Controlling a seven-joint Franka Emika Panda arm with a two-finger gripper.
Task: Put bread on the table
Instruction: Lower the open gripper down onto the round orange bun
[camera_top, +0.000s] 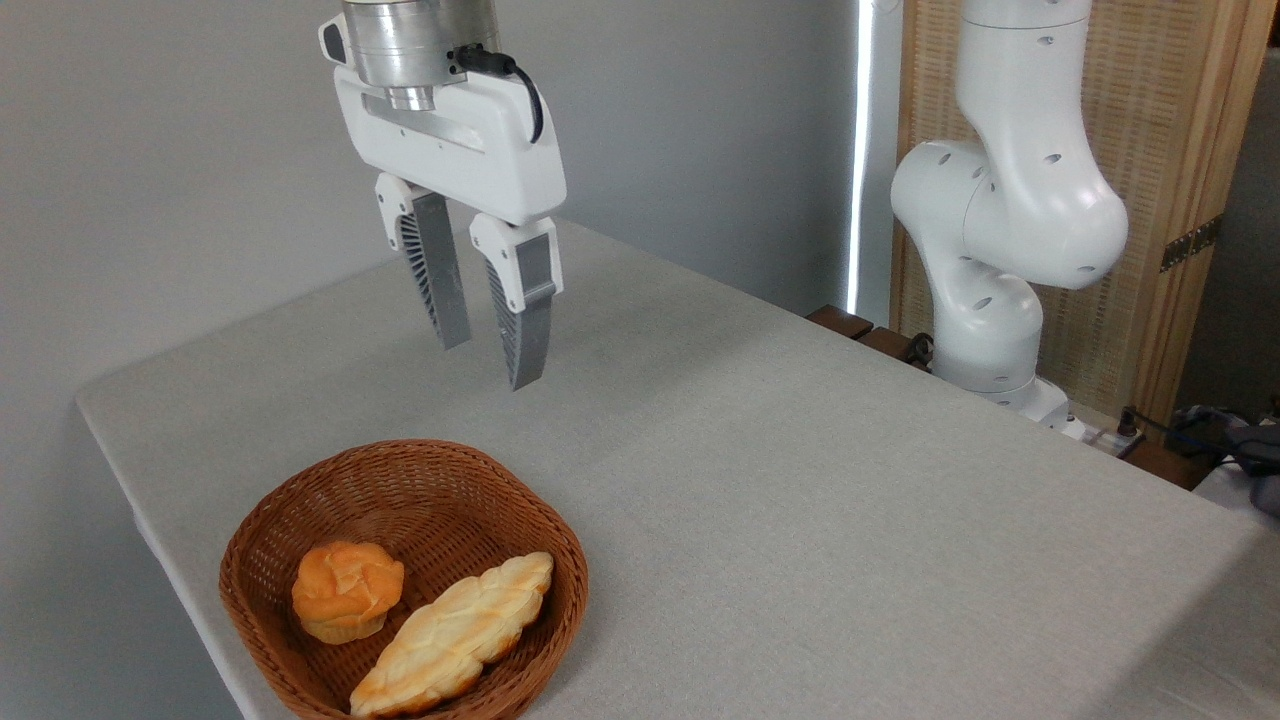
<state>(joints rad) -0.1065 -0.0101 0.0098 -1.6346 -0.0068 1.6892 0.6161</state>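
The gripper (488, 365) hangs in the air with its two grey ribbed fingers (440, 285) pointing down and a little to the right, a wide gap between them and nothing held. The tips are clear of the cloth, with bare table (800, 480) directly under them.

Below the jaws and slightly to their left sits a brown wicker basket (400, 470), near the table's front left corner. Inside it, well under the fingertips, lies the bread (347, 590), a small round orange-golden bun with a cracked, knobbly top, resting against the basket's left inner wall. Just to the right of the bun, and touching it or nearly so, is a longer pale braided loaf (455, 632), lying slantwise with one end up toward the basket's right rim and the other at the lower edge of the view.

Far to the right of the jaws, beyond the table's back edge, stands the arm's white base column (1000, 230), in front of a wood-framed woven screen (1170, 150).
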